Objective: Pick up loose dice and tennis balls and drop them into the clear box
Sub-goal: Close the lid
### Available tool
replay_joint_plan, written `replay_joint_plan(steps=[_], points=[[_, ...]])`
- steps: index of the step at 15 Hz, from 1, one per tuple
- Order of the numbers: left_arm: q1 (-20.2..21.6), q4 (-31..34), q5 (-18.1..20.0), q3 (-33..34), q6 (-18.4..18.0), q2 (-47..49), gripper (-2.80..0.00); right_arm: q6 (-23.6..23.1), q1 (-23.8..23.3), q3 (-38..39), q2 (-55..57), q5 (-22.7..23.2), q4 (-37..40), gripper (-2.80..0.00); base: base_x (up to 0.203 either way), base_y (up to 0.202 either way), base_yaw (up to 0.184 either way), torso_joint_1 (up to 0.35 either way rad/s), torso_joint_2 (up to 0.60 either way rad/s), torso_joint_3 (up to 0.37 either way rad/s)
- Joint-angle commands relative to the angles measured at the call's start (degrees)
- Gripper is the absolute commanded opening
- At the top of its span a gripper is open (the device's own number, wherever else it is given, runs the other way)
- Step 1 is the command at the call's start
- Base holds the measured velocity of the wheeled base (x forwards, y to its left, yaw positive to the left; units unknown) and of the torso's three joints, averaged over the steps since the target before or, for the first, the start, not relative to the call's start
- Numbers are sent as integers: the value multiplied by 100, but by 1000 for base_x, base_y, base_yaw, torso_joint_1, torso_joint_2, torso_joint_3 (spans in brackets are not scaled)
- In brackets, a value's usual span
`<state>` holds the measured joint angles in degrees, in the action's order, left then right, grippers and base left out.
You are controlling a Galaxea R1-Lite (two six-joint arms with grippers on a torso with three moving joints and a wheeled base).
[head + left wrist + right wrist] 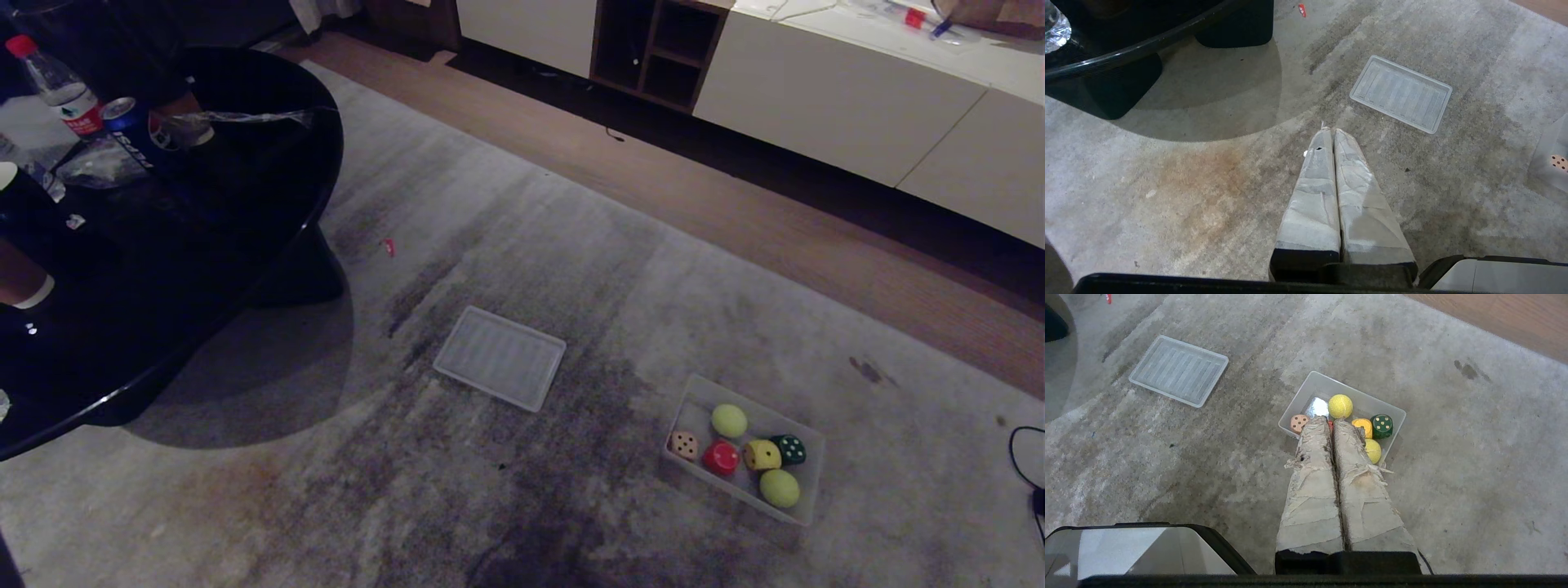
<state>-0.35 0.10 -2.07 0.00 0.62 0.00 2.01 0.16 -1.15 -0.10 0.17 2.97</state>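
The clear box (808, 445) sits on the grey carpet at the lower right. Inside it lie two tennis balls (729, 420) (780, 487) and the tan (684, 445), red (721, 458), yellow (762, 455) and dark green (789, 449) dice. In the right wrist view the clear box (1396, 412) shows beyond my right gripper (1331, 421), which hangs above the carpet, shut and holding nothing. My left gripper (1330, 131) is also shut and bare, high over the carpet. Neither arm shows in the head view.
A flat ribbed translucent lid (500, 357) lies on the carpet left of the box. A black round table (245, 204) with a bottle and a can stands at the left. White cabinets (857, 106) line the far wall beyond a strip of wooden floor. A black cable (1027, 461) lies at the right edge.
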Motion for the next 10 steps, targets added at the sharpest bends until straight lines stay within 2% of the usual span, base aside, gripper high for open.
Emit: replay_joint_plan(steps=[1, 4, 10], points=[[0, -1, 5, 9, -13, 9, -280, 1, 2, 0, 10, 0, 1, -280, 0, 0, 0, 0, 0, 0], [0, -1, -3, 9, -9, 9, -280, 1, 2, 0, 10, 0, 1, -280, 1, 1, 24, 2, 1, 2], [0, -1, -12, 9, 20, 9, -280, 10, 2, 0, 10, 0, 1, -280, 2, -7, 149, 2, 3, 4]])
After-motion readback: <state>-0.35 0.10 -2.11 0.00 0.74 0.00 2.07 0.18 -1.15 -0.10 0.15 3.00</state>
